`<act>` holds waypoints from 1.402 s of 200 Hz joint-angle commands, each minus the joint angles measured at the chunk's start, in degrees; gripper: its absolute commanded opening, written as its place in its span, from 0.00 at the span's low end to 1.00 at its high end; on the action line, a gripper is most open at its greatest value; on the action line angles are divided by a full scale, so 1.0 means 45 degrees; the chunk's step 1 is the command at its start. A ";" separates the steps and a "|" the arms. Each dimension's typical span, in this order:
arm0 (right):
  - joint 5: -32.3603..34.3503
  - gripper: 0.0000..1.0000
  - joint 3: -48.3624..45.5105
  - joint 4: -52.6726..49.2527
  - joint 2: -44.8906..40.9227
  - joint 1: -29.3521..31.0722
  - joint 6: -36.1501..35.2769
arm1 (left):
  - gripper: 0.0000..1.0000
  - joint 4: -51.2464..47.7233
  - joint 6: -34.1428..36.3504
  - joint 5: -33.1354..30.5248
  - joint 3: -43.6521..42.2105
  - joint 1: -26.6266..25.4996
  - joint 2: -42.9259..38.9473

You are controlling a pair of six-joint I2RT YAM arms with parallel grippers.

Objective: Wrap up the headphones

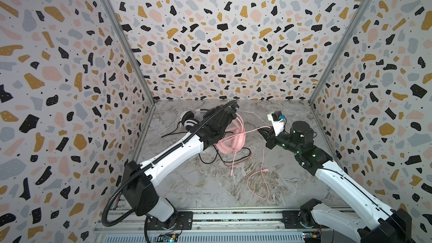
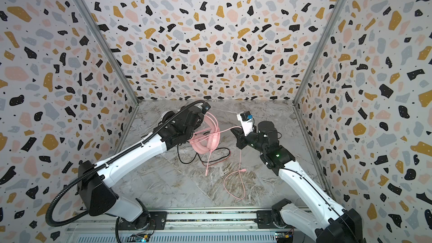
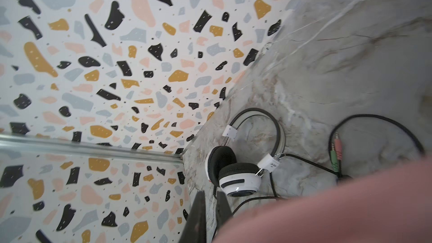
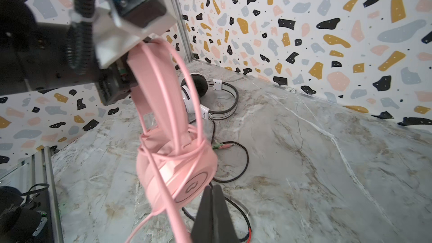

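We're looking at the pink headset (image 4: 177, 164) hanging in the air over the middle of the marble table (image 1: 292, 183). Its headband runs up into the left gripper (image 3: 210, 197), whose jaws are drawn nearly together on the band. That sets the long axis close to vertical, band on top and ear cups at the bottom, with several turns of cord already lying around the cups. Just to the right sits the right gripper (image 1: 259, 130), pinched fully closed. As far as we can make out it has the pink cable (image 4: 176, 218) caught low between its fingers. The cord runs almost level from the cups rightward to that gripper. From there its loose tail (image 2: 240, 160) drops to the table and curls toward the near edge. So here's what matters: the headset lies left of the right gripper and close to it, and the cord crosses its upright axis. We reckon the right arm, the nearer one to the slack, has to carry the cord around the cups while the left arm holds the headset steady. The white headset (image 3: 236, 181) lies flat in the far left corner, its black cord unwrapped.
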 commanded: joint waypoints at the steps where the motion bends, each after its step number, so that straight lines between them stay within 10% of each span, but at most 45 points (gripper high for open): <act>1: -0.0324 0.01 0.0271 0.0405 0.0030 -0.0289 0.0284 | 0.00 -0.1152 -0.0102 0.2661 0.0455 -0.0081 -0.1224; 103: -0.3072 0.17 -0.0028 0.3709 0.1378 -0.0376 0.1382 | 0.00 0.0173 -0.3537 1.0106 0.1510 0.0073 -0.3254; 210: -0.6850 0.35 -0.0329 1.4551 0.6010 -0.0561 0.6875 | 0.00 0.1514 -0.6584 1.2109 0.2583 0.0081 -0.3492; 280: -0.6946 0.34 0.0660 1.6584 0.9437 -0.0020 0.8142 | 0.00 0.2975 -0.8729 1.2297 0.3937 0.0101 -0.2866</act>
